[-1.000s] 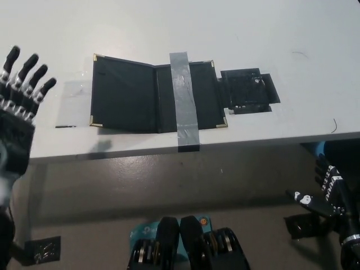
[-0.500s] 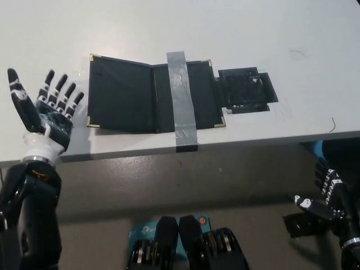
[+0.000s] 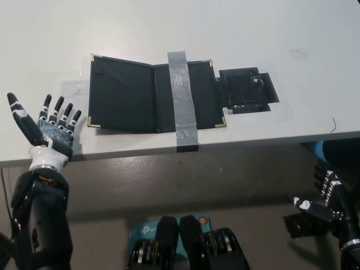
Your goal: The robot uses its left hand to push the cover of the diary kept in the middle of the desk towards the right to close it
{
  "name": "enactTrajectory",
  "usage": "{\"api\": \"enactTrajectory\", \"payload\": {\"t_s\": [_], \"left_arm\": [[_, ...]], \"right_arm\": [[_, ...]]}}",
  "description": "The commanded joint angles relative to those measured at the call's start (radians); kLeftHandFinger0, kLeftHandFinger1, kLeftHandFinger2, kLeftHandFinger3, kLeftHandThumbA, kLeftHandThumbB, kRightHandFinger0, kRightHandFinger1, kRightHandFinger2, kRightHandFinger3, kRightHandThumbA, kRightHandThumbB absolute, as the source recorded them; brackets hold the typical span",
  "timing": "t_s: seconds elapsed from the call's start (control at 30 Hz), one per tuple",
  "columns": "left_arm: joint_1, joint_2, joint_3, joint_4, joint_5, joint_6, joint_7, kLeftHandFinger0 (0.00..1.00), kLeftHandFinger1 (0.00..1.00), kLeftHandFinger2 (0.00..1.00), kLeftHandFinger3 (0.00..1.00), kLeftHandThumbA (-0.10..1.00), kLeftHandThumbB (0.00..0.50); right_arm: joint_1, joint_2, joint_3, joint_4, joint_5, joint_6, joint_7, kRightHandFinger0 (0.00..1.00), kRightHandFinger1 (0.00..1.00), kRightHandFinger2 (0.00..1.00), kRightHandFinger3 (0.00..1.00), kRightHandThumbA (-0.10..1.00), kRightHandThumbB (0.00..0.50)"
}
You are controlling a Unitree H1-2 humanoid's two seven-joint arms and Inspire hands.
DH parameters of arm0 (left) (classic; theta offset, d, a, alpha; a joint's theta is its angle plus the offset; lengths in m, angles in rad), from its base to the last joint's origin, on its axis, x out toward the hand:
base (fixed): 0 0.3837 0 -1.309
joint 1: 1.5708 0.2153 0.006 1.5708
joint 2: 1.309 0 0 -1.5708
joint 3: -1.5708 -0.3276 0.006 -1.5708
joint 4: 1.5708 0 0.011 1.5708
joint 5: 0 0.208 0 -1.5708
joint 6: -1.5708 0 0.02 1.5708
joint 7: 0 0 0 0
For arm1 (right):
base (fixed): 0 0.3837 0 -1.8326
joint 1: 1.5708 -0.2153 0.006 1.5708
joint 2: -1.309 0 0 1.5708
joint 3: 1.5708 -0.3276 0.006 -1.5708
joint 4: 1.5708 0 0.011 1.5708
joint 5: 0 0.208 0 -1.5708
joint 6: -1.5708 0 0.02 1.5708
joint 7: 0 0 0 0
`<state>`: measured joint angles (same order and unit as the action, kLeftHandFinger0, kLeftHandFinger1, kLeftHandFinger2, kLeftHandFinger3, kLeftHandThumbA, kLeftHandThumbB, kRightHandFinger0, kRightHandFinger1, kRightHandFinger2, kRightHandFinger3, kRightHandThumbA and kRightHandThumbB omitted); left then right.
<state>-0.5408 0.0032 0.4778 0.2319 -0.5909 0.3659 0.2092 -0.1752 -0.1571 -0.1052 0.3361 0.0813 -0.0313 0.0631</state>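
Diary (image 3: pixel 154 95): black, rectangular, lying open at the centre of the frame, near the front edge of the tabletop (image 3: pixel 236 28). Matte dark surface with a faint sheen; small brass-coloured corner guards show at its outer corners. A spine crease runs top to bottom a little left of its middle. The left cover (image 3: pixel 121 93) is tilted up slightly off the tabletop.

Tape strip (image 3: pixel 183 101): grey, glossy, slightly wrinkled, a long narrow band laid top to bottom across the diary's right half. Its lower end passes over the tabletop's front edge, where it looks darker.

Black patch (image 3: pixel 246 90): squarish, dark, slightly reflective, with uneven taped-looking edges, touching the diary's right side.

Tabletop: smooth, pale grey-white, flat, with faint scuffs and a few thin marks in the right part of the frame. It fills the upper half of the frame.

Left hand (image 3: pixel 50 132): at the lower left of the frame, over the tabletop's front edge, just left of the diary's lower left corner and apart from it. Palm faces up, fingers spread and extended, holding nothing. Segmented black-and-white fingers on a white wrist and a dark forearm.

Right hand (image 3: pixel 326 197): black with white markings, at the lower right of the frame, below the tabletop's edge, resting well apart from the diary. Its fingers are extended and apart.
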Motion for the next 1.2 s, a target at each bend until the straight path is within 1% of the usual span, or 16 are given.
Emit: {"api": "enactTrajectory", "payload": {"t_s": [0.0, 0.07, 0.1, 0.23, 0.3, 0.4, 0.6, 0.67, 0.73, 0.77, 0.9, 0.93, 0.97, 1.03, 1.07, 1.17], "left_arm": [[-0.047, 0.011, 0.002, 0.003, 0.026, -0.057, 0.026, 1.00, 1.00, 1.00, 1.00, 1.00, 0.050], [-0.048, 0.003, 0.006, -0.001, 0.024, -0.053, 0.039, 1.00, 1.00, 1.00, 1.00, 1.00, 0.051], [-0.048, 0.004, 0.001, 0.008, 0.031, -0.056, 0.036, 1.00, 1.00, 1.00, 1.00, 1.00, 0.029], [-0.054, -0.030, 0.017, 0.027, 0.019, -0.054, 0.073, 1.00, 1.00, 1.00, 1.00, 1.00, 0.052], [-0.069, -0.044, 0.018, 0.067, 0.013, -0.067, 0.071, 1.00, 1.00, 1.00, 1.00, 1.00, 0.036], [-0.087, -0.068, 0.030, 0.092, 0.000, -0.083, 0.081, 1.00, 1.00, 1.00, 1.00, 1.00, 0.042], [-0.134, -0.139, 0.036, 0.122, -0.034, -0.102, 0.083, 1.00, 1.00, 1.00, 1.00, 1.00, 0.021], [-0.139, -0.148, 0.024, 0.126, -0.035, -0.097, 0.068, 1.00, 1.00, 1.00, 1.00, 1.00, 0.030], [-0.140, -0.158, 0.013, 0.129, -0.033, -0.100, 0.050, 1.00, 1.00, 1.00, 1.00, 1.00, 0.027], [-0.140, -0.164, 0.007, 0.129, -0.036, -0.095, 0.043, 1.00, 1.00, 1.00, 1.00, 1.00, 0.036], [-0.147, -0.204, 0.016, 0.118, -0.065, -0.094, 0.068, 1.00, 1.00, 1.00, 1.00, 1.00, 0.030], [-0.149, -0.211, 0.021, 0.119, -0.071, -0.096, 0.072, 1.00, 1.00, 1.00, 1.00, 1.00, 0.037], [-0.149, -0.228, 0.025, 0.121, -0.084, -0.104, 0.069, 1.00, 1.00, 1.00, 1.00, 1.00, 0.029], [-0.145, -0.238, 0.027, 0.118, -0.103, -0.098, 0.061, 1.00, 1.00, 1.00, 1.00, 1.00, 0.032], [-0.141, -0.248, 0.031, 0.120, -0.111, -0.099, 0.063, 1.00, 1.00, 1.00, 1.00, 1.00, 0.046], [-0.130, -0.267, 0.031, 0.127, -0.105, -0.107, 0.082, 1.00, 1.00, 1.00, 1.00, 1.00, 0.044]], "right_arm": [[-0.011, -0.015, 0.006, -0.015, -0.011, -0.047, 0.007, 1.00, 1.00, 1.00, 1.00, 1.00, 0.500], [-0.010, -0.016, 0.011, -0.022, -0.021, -0.040, 0.002, 1.00, 1.00, 1.00, 1.00, 1.00, 0.500], [-0.012, -0.015, 0.010, -0.022, -0.017, -0.039, 0.004, 1.00, 1.00, 1.00, 1.00, 1.00, 0.500], [-0.013, -0.016, 0.012, -0.022, -0.015, -0.043, 0.007, 1.00, 1.00, 1.00, 1.00, 1.00, 0.500], [-0.018, -0.020, 0.015, -0.020, -0.020, -0.044, 0.008, 1.00, 1.00, 1.00, 1.00, 1.00, 0.500], [-0.020, -0.020, 0.017, -0.024, -0.023, -0.035, 0.005, 1.00, 1.00, 1.00, 1.00, 1.00, 0.500], [-0.026, -0.021, 0.024, -0.024, -0.026, -0.037, 0.013, 1.00, 1.00, 1.00, 1.00, 1.00, 0.500], [-0.029, -0.021, 0.027, -0.026, -0.028, -0.032, 0.013, 1.00, 1.00, 1.00, 1.00, 1.00, 0.500], [-0.031, -0.023, 0.029, -0.024, -0.023, -0.033, 0.022, 1.00, 1.00, 1.00, 1.00, 1.00, 0.500], [-0.032, -0.025, 0.030, -0.026, -0.025, -0.034, 0.022, 1.00, 1.00, 1.00, 1.00, 1.00, 0.500], [-0.037, -0.027, 0.029, -0.027, -0.025, -0.027, 0.020, 1.00, 1.00, 1.00, 1.00, 1.00, 0.500], [-0.038, -0.026, 0.028, -0.029, -0.023, -0.025, 0.020, 1.00, 1.00, 1.00, 1.00, 1.00, 0.500], [-0.037, -0.026, 0.028, -0.030, -0.021, -0.025, 0.022, 1.00, 1.00, 1.00, 1.00, 1.00, 0.500], [-0.037, -0.027, 0.029, -0.029, -0.023, -0.031, 0.022, 1.00, 1.00, 1.00, 1.00, 1.00, 0.500], [-0.040, -0.027, 0.028, -0.022, -0.022, -0.033, 0.023, 1.00, 1.00, 1.00, 1.00, 1.00, 0.500], [-0.035, -0.023, 0.033, -0.027, -0.030, -0.029, 0.019, 1.00, 1.00, 1.00, 1.00, 1.00, 0.500]]}}
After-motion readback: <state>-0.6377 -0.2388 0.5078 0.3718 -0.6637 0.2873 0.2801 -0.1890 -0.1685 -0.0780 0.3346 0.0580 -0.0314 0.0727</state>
